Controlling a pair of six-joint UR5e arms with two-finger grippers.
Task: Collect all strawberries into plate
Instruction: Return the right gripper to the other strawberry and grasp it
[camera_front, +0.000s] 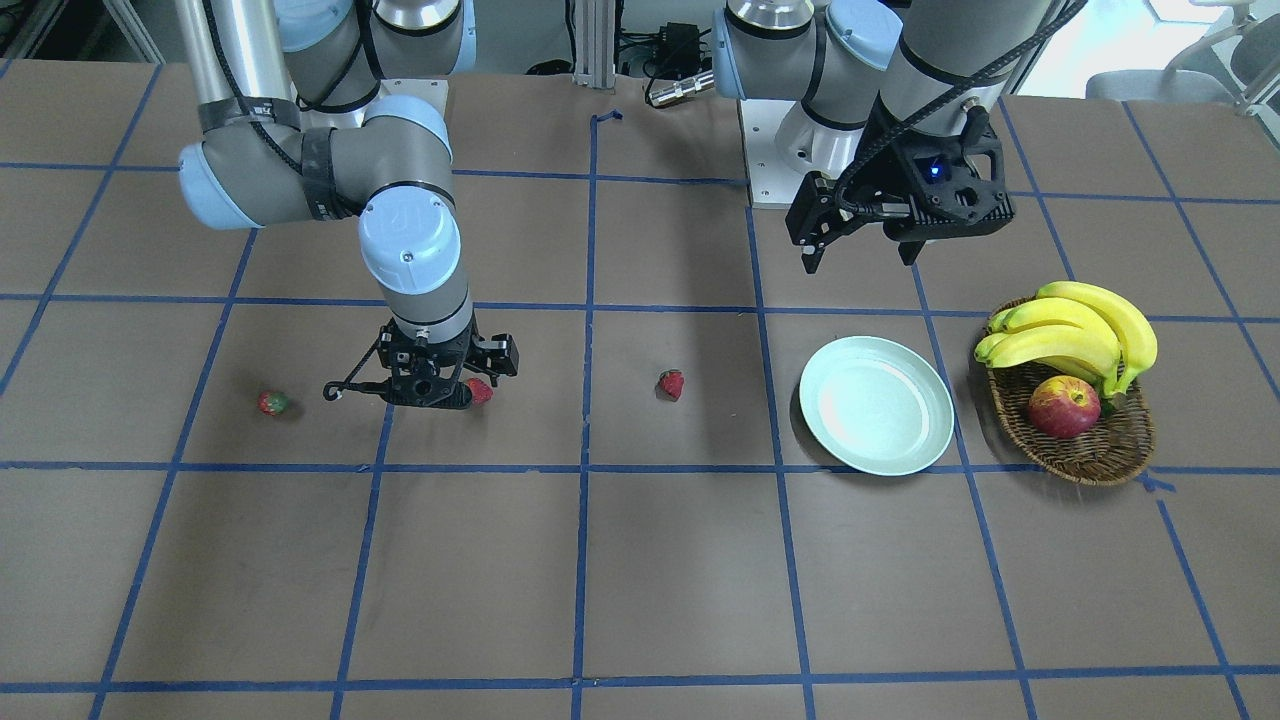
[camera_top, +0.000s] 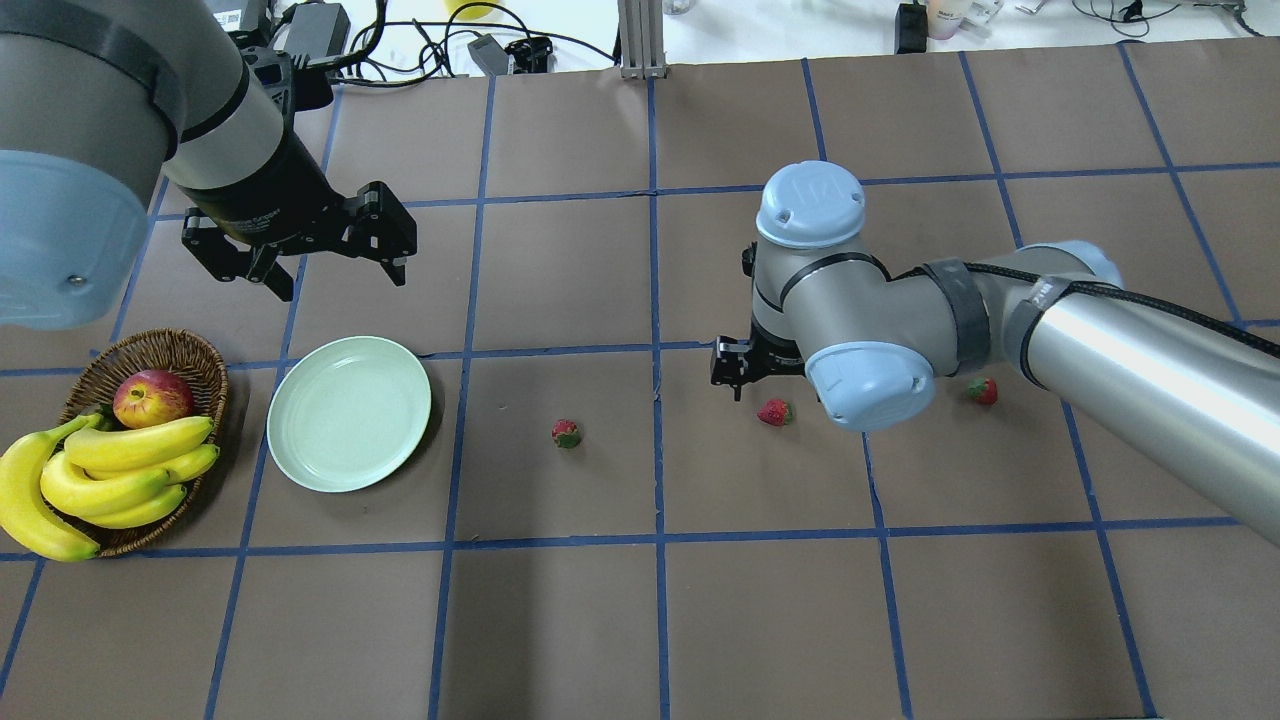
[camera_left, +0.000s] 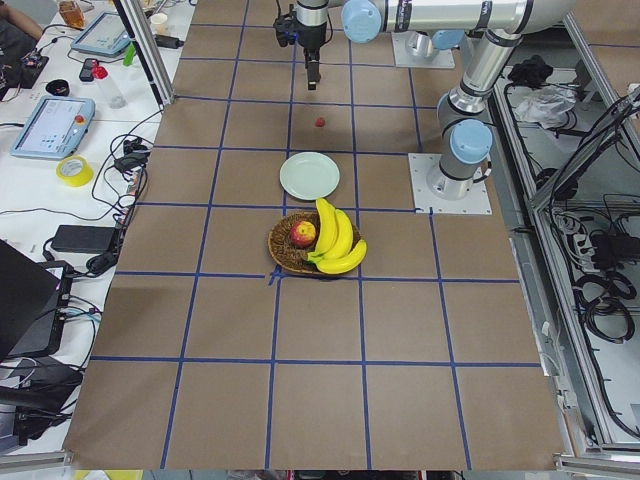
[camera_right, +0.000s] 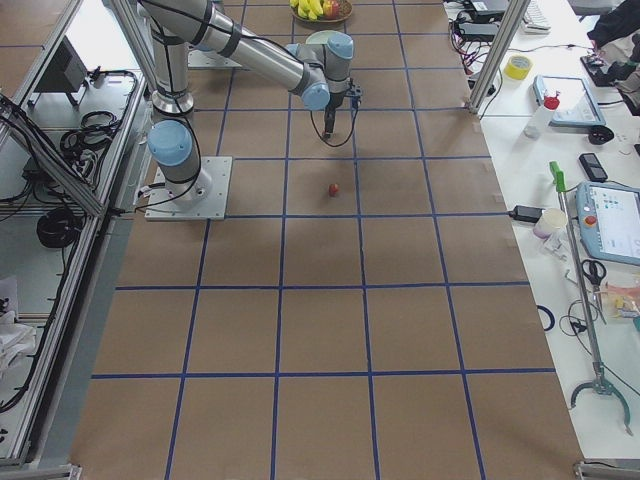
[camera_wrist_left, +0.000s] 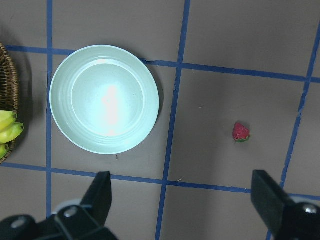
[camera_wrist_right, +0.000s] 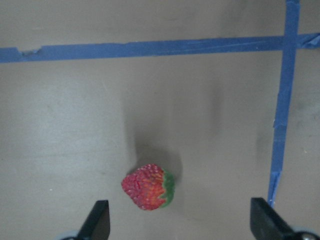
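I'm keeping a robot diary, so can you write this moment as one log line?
right gripper: open over middle strawberry | left gripper: open, raised near plate | plate: empty | other two strawberries: on table

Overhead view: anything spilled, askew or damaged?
Nothing stands out. Three strawberries lie apart on the table; the plate sits flat with none in it; bananas and apple rest in the basket.

Brown table (camera_front: 680, 570) gridded with blue tape (camera_front: 579, 560), cluttered white benches (camera_left: 30, 200) alongside, tangled cables (camera_left: 600, 290)
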